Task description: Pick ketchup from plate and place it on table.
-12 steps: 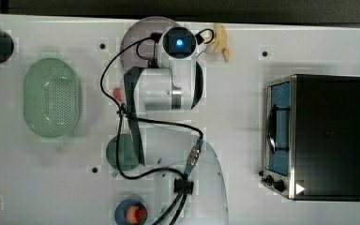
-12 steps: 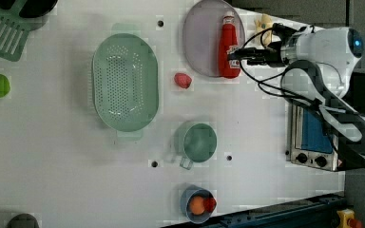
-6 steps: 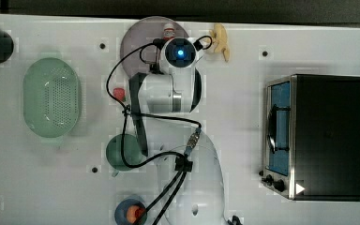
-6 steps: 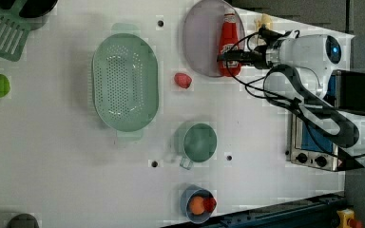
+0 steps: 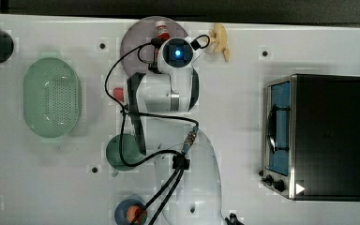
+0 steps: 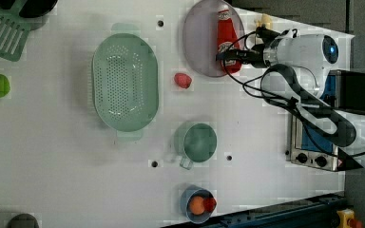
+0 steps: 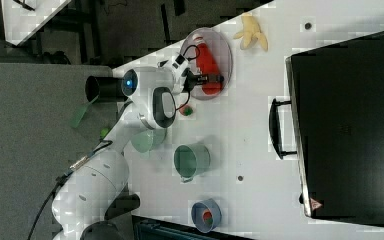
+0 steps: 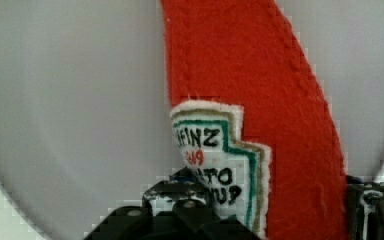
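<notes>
Jaws straddle the ketchup [image 8: 260,100], one finger [image 8: 180,205] on each side of the lower body at the label; wrist view shows both fingers against the fabric, so it reads as closed on the bottle, though how firmly I can't tell.

Ketchup lies flat on the plate [image 6: 197,42], not upright. In the left view the bottle [image 6: 226,38] runs lengthwise along the plate's right half, white cap toward the left view's top edge, base near the plate's lower rim. Gripper [image 6: 228,54] comes in from the left view's right, over the plate rim, at the bottle's lower part.

Right view: gripper [image 7: 211,78] over the plate [image 7: 225,47], red bottle [image 7: 206,60] under and beside it. Top view: the arm's wrist covers the plate's lower right part; only the bottle's cap end [image 5: 161,28] pokes out toward the top view's top edge.

Table [image 6: 52,166] around it:
- green basket [image 6: 125,81], left view's left of the plate, well apart
- strawberry [image 6: 182,80] on the table between basket and plate, just below the plate's rim in the left view
- green cup [image 6: 197,142] lower down the left view
- blue bowl [image 6: 197,205] with an orange ball and something red inside, near the left view's bottom edge
- banana [image 5: 219,41] just beside the plate, top view's right
- toaster oven [image 5: 316,136] at the top view's right, well apart
</notes>
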Controlling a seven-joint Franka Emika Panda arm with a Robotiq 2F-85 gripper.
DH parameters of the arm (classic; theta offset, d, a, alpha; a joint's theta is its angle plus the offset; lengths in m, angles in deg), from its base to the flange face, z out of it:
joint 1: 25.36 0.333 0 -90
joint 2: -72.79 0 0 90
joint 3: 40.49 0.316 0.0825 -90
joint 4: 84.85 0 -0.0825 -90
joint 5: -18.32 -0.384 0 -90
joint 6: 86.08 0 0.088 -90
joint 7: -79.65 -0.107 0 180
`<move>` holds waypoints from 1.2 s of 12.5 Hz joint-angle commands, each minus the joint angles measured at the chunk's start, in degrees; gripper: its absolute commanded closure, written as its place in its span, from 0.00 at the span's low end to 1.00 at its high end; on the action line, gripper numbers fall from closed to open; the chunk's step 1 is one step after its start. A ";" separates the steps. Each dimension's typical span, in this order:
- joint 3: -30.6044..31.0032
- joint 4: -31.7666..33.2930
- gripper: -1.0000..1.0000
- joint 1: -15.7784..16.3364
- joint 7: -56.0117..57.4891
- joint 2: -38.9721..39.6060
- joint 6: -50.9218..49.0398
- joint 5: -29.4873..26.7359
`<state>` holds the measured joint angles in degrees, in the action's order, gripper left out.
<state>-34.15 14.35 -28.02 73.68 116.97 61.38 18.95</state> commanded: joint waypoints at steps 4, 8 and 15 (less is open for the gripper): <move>0.67 -1.73 0.37 -0.25 -2.05 -8.89 -1.42 -0.13; 0.51 -1.53 0.37 -0.43 -5.34 -16.32 -10.47 -0.13; -0.90 2.81 0.37 -2.02 -14.26 -30.64 -27.87 -0.14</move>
<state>-35.02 16.65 -28.35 64.92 87.17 34.30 18.71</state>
